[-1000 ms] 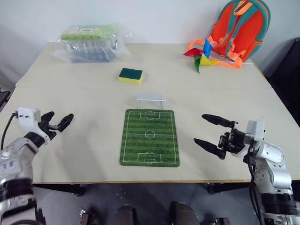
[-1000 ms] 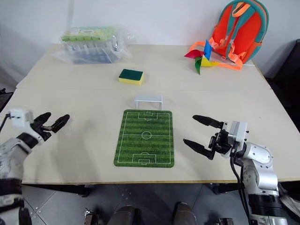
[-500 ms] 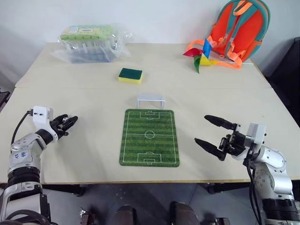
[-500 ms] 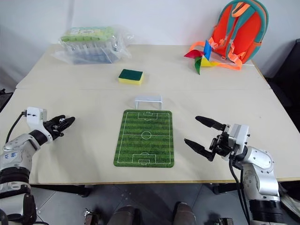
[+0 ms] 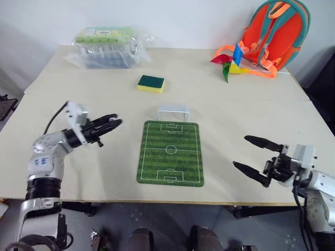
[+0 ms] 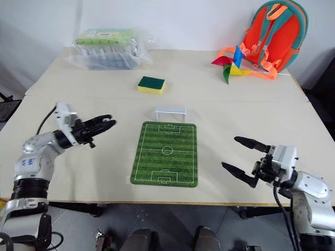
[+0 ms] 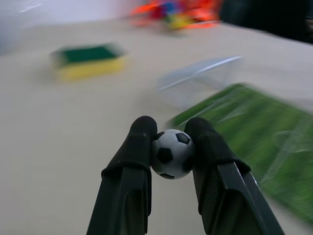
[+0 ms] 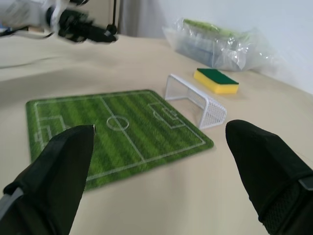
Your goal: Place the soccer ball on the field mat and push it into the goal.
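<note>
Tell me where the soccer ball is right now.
The soccer ball is pinched between the fingers of the left tool, held above the bare table just left of the field mat, short of the goal.

the soccer ball (image 7: 172,153) is white with black patches. the field mat (image 5: 171,152) has light and dark green stripes with white pitch lines. the goal (image 5: 173,111) is pale grey-white. the sponge (image 5: 151,83) is dark green over yellow. the backpack (image 5: 280,32) is orange with teal trim. the tabletop (image 5: 220,99) is beige; both tools' fingers (image 8: 264,161) are black.
</note>
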Robot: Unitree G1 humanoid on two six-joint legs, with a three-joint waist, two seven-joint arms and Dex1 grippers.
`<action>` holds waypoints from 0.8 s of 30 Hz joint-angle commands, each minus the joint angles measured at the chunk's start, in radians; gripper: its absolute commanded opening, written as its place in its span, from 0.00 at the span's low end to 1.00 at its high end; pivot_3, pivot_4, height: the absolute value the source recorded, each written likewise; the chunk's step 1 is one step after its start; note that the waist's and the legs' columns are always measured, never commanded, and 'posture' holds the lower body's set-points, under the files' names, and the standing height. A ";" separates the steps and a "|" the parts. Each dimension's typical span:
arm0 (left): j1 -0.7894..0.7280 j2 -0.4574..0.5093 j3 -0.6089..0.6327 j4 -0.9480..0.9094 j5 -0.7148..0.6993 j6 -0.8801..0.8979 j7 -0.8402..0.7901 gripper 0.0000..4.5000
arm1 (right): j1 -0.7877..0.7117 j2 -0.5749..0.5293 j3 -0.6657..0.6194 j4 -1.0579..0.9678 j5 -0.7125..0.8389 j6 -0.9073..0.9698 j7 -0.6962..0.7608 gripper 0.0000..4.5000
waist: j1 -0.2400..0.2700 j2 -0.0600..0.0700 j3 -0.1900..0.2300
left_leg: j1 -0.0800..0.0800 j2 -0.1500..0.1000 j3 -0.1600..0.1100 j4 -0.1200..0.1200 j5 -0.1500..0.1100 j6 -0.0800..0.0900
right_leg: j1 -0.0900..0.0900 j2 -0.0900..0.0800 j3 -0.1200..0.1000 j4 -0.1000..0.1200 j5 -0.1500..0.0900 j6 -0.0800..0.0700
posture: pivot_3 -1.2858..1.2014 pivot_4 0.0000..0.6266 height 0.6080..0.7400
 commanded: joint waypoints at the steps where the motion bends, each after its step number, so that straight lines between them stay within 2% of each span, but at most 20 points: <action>1: -0.032 -0.037 -0.167 -0.108 0.047 0.080 -0.068 0.19 | 0.026 -0.063 -0.070 0.014 0.009 -0.028 0.075 1.00 | -0.001 0.000 0.000 | 0.000 0.000 0.000 0.000 0.000 0.000 | 0.000 0.000 0.000 0.000 0.000 0.000 | 0.52 0.24 1.00; 3: -0.019 -0.068 -0.286 -0.182 0.088 0.092 -0.102 0.19 | 0.045 -0.095 -0.093 0.048 0.011 -0.039 0.127 1.00 | -0.003 0.000 0.000 | 0.000 0.000 0.001 0.000 0.000 0.000 | 0.000 0.000 0.001 0.000 0.000 0.000 | 0.52 0.24 1.00; 6: 0.033 -0.087 -0.382 -0.254 0.151 0.056 -0.105 0.19 | 0.070 -0.097 -0.114 0.057 0.018 -0.052 0.154 1.00 | -0.007 0.000 0.000 | 0.000 0.000 0.001 -0.001 0.000 0.001 | 0.000 0.000 0.001 -0.001 0.000 0.000 | 0.52 0.24 1.00; 14: 0.174 -0.101 -0.434 -0.377 0.235 -0.007 -0.019 0.19 | 0.144 -0.046 -0.124 0.001 0.014 -0.067 0.130 1.00 | 0.002 0.000 0.000 | 0.000 0.001 0.001 0.000 0.000 0.001 | 0.001 0.000 0.001 -0.001 0.000 0.000 | 0.52 0.24 1.00; 24: 0.213 -0.133 -0.444 -0.381 0.284 -0.059 0.046 0.19 | 0.215 -0.030 -0.106 -0.107 0.036 0.003 0.092 1.00 | 0.002 0.001 0.000 | 0.001 0.000 0.001 0.000 0.000 0.001 | 0.001 0.000 0.001 -0.002 0.000 0.001 | 0.52 0.24 1.00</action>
